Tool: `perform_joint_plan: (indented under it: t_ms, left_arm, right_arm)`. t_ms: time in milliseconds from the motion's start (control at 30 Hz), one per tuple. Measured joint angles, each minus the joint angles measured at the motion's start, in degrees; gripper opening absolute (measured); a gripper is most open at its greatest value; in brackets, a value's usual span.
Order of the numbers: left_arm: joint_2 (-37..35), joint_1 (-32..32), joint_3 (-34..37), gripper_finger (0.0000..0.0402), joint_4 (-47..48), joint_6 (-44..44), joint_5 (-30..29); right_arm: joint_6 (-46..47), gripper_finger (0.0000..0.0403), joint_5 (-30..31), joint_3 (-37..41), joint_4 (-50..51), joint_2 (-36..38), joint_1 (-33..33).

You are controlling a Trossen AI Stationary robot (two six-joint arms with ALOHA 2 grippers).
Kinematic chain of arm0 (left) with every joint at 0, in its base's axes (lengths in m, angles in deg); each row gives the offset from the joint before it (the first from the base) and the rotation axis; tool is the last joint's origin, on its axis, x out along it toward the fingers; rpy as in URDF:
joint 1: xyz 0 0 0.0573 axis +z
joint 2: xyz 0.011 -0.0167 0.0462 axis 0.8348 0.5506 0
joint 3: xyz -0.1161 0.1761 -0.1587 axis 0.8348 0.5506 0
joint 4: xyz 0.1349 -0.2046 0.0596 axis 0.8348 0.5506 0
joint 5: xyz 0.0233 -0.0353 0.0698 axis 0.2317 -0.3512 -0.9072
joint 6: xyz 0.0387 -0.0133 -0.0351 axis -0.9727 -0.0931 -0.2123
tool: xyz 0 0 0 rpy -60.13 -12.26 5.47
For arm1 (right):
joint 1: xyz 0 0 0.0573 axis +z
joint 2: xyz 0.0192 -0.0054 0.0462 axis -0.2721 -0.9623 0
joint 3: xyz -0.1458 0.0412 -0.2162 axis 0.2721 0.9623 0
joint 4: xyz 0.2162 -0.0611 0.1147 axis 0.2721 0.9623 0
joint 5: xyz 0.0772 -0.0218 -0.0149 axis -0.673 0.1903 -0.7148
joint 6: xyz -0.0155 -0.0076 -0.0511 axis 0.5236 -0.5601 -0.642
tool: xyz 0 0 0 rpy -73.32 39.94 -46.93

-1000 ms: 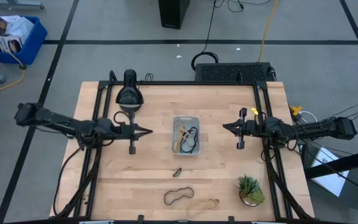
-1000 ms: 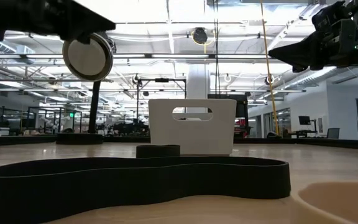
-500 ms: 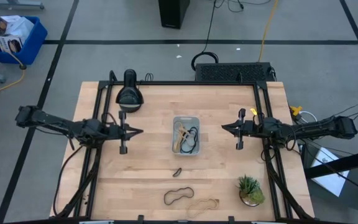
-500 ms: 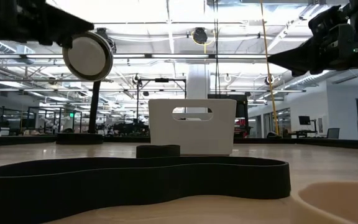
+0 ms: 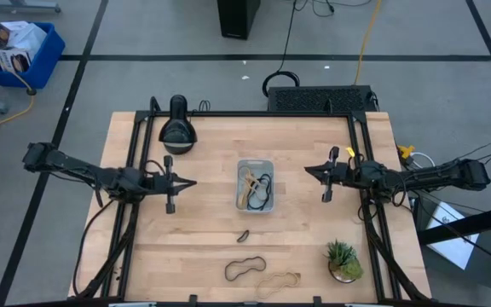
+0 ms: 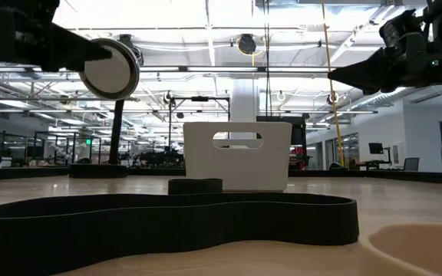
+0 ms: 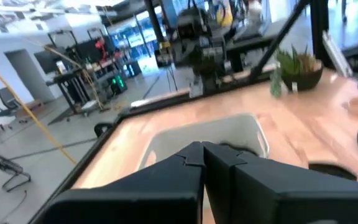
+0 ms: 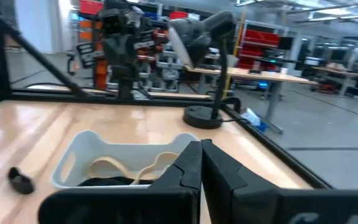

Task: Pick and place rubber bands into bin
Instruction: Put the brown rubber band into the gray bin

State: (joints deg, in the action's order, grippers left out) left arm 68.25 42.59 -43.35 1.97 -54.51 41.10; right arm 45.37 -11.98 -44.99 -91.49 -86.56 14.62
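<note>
The left gripper hangs over the counter at about nine o'clock from the bin, fingers pressed together and holding nothing. The right gripper mirrors it at three o'clock, also pinched shut and empty. Both tips point inward at the bin, well apart from it.

The bin sits near the counter's middle, its long axis running twelve to six. It already holds some rubber bands: a tan loop on its nine o'clock side and a dark loop on its three o'clock side, both lying roughly along the bin's length.

Three bands are left on the counter toward six o'clock. A small dark band lies just below the bin, slanted from about seven to one. Farther down, a black wavy loop stretches roughly eight to two, and a tan loop just beside it at four o'clock runs nearly nine to three.

The next pick seems not yet begun. To do it well, I would choose the arm nearer the target, spread the fingers before descending, and turn the wrist so they close across the band's strand rather than along its length. Come down to the wood, since the bands lie flat, and lift straight so the floppy loop does not drag its neighbour.
</note>
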Motion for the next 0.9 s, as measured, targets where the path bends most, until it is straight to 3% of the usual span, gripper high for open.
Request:
perform_joint_plan:
  t_ms: [300,500,700,900]
  left_arm:
    - [0.08,0.00,0.00,0.0003,1.55,1.33,0.00]
    - [0.09,0.02,0.00,0.0032,1.31,1.97,0.00]
    - [0.09,0.02,0.00,0.0045,1.22,1.90,0.00]
    - [0.09,0.02,0.00,0.0046,1.26,1.51,0.00]
  right_arm:
    - [0.12,0.0000,0.52,0.00,-0.96,0.00,0.09]
    - [0.82,0.0000,-4.06,-2.43,-2.76,-1.83,3.12]
    - [0.18,0.0000,-3.97,-8.83,-2.48,-10.15,8.71]
    - [0.05,0.0000,-3.77,-21.79,4.60,-24.61,12.87]
